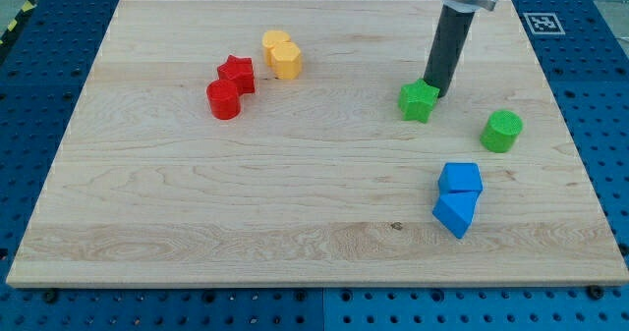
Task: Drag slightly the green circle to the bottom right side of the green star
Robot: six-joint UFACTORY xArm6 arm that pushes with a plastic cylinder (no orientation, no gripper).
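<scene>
A: Where is my tip (433, 95)?
B: It touches the green star (419, 101) at the star's upper right edge. There is no claw, only the rod.
A: And the green circle (501, 131)?
B: It stands apart, to the lower right of the star. The blue blocks (458, 198) lie below the star.

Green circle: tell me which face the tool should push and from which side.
Press my tip on the green circle's upper-right wall. It stands right of the green star, so only a short nudge toward the view's bottom-left is needed. My tip now sits against the star.
</scene>
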